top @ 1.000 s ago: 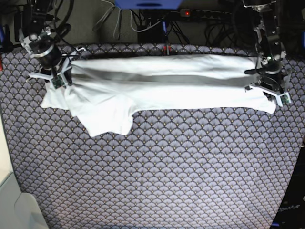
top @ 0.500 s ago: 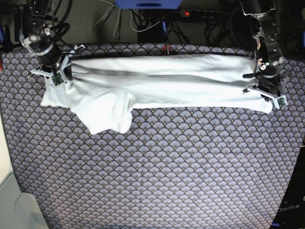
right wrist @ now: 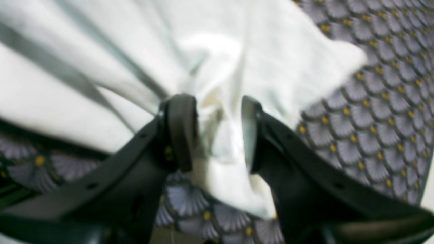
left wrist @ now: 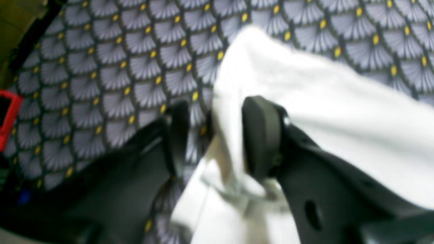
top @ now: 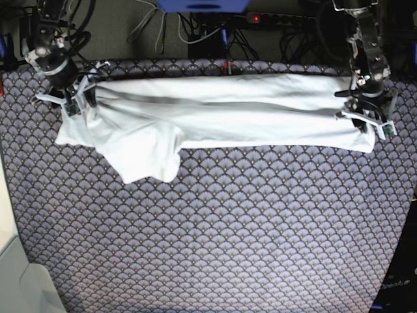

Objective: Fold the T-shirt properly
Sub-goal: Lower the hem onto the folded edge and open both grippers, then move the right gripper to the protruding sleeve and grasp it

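Note:
The white T-shirt (top: 228,111) lies stretched in a long band across the far part of the patterned table (top: 228,248), with one sleeve (top: 146,160) hanging toward the front. My left gripper (top: 370,124) stands over the shirt's right end. In the left wrist view (left wrist: 217,135) its jaws are apart around a bunch of cloth (left wrist: 339,101), and table pattern shows beside the left finger. My right gripper (top: 70,104) stands over the left end. In the right wrist view (right wrist: 215,132) its jaws are apart with bunched cloth (right wrist: 84,67) between them.
Cables and a power strip (top: 260,18) run behind the table's far edge, near a blue object (top: 202,5). A red item (left wrist: 8,115) shows at the left wrist view's edge. A pale surface (top: 13,267) borders the table at front left.
Both grippers have moved a little toward the far edge, and the shirt's ends shifted back with them. The left-hand end moved up and left most.

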Action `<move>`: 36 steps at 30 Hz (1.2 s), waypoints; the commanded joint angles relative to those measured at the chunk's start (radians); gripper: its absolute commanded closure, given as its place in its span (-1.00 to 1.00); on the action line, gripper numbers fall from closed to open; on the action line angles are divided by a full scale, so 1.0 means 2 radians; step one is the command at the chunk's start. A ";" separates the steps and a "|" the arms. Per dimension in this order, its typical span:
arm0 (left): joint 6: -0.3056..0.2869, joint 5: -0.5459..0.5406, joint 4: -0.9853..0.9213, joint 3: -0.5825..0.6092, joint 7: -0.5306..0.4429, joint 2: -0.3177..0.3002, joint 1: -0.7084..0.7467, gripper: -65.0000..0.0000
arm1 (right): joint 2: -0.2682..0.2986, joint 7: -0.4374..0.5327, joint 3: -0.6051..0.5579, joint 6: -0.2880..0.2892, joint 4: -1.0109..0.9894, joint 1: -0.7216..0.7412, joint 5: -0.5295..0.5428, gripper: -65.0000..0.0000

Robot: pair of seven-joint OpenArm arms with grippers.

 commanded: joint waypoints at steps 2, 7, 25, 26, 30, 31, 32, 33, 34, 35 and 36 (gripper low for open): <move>0.004 0.004 0.024 -0.001 -0.002 -0.003 0.003 0.14 | 0.006 0.005 0.004 -0.006 0.010 0.001 0.000 0.28; 0.004 0.004 0.038 -0.001 -0.001 -0.002 0.003 0.12 | 0.006 0.004 0.004 -0.006 0.010 0.002 -0.002 0.26; -0.039 -0.047 0.041 0.010 0.000 -0.022 0.038 -0.10 | 0.011 0.004 0.047 -0.006 0.084 0.003 0.001 -0.44; -0.040 -0.047 0.041 0.009 0.003 -0.022 0.038 -0.10 | 0.011 0.004 0.046 -0.006 0.090 0.005 0.001 -0.44; -0.041 -0.051 0.041 0.009 0.043 -0.022 0.035 -0.10 | 0.011 -0.011 0.043 -0.006 0.102 0.027 0.001 -0.46; -0.041 -0.054 0.041 0.009 0.050 -0.022 0.034 -0.10 | 0.012 -0.029 0.043 -0.006 0.105 0.036 0.001 -0.46; -0.041 -0.056 0.041 0.009 0.052 -0.022 0.034 -0.10 | 0.013 -0.045 0.043 -0.006 0.108 0.048 0.001 -0.46; -0.041 -0.055 0.041 0.009 0.053 -0.022 0.034 -0.10 | 0.013 -0.065 0.043 -0.006 0.108 0.061 0.001 -0.46; -0.041 -0.055 0.041 0.009 0.054 -0.022 0.034 -0.10 | 0.013 -0.081 0.043 -0.006 0.108 0.074 0.001 -0.46; -0.041 -0.055 0.041 0.009 0.056 -0.022 0.034 -0.10 | 0.012 -0.105 0.043 -0.006 0.108 0.092 0.001 -0.46; -0.041 -0.055 0.040 0.009 0.056 -0.022 0.034 -0.10 | 0.011 -0.129 0.042 -0.006 0.106 0.109 0.001 -0.46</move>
